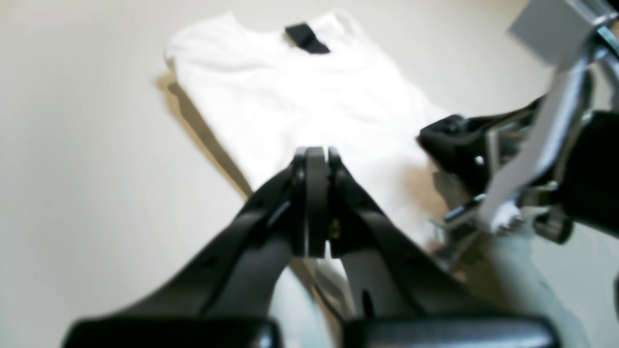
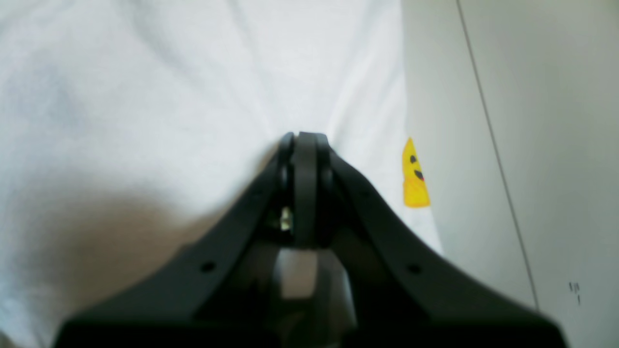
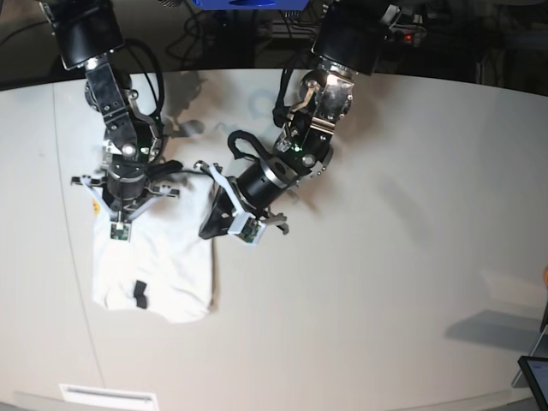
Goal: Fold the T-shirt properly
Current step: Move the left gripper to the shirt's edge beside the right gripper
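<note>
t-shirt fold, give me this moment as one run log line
T-shirt: folded narrow, plain side and black neck label up | left end effector: shut, at shirt edge | right end effector: shut over shirt | table

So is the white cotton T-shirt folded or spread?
Folded: the white cotton T-shirt lies as a narrow rectangle, sleeves tucked away, black neck label on top.

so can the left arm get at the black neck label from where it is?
Probably yes. The left gripper sits shut at the T-shirt's edge, and the neck label lies exposed on top, with only flat cloth between them.
</note>
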Robot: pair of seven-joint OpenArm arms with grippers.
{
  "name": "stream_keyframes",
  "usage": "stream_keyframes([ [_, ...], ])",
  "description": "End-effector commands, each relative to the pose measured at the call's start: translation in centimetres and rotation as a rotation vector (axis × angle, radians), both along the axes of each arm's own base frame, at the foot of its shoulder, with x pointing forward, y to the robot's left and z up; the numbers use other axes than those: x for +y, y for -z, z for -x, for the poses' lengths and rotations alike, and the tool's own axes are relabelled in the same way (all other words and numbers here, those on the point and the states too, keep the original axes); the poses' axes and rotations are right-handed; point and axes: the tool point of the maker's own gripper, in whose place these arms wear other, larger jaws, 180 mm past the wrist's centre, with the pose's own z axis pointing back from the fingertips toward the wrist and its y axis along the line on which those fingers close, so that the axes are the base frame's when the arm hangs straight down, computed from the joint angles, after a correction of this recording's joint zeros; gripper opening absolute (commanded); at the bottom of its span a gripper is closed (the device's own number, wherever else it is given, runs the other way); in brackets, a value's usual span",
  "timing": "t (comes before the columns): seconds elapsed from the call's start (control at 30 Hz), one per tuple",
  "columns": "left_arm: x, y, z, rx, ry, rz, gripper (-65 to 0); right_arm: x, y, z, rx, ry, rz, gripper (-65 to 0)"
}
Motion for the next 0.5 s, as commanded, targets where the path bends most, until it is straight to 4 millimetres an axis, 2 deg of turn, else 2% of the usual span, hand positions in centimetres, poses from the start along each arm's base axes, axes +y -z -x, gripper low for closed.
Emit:
stream_keyframes([
  [0.0, -0.5, -1.3, -0.9, -0.031, -0.003, 0.040, -65.0, 0.8, 2.3, 2.2, 0.130, 0.014, -0.070, -64.3],
  [0.17, -1.1, 0.2, -1.5, 0.013, 0.005, 0.028, -65.0, 0.8, 2.6, 2.7, 0.141, 0.014, -0.070, -64.3],
  [0.3, -2.0, 1.6, -0.5, 0.061, 0.029, 0.032, -65.0, 0.8, 2.7, 2.8, 0.144, 0.015, -0.070, -64.3],
  [0.47, -1.8, 3.2, 1.5, 0.104, 0.031, 0.023, -65.0, 0.0, 3.1, 3.6, 0.161, 0.015, -0.052, -64.3],
])
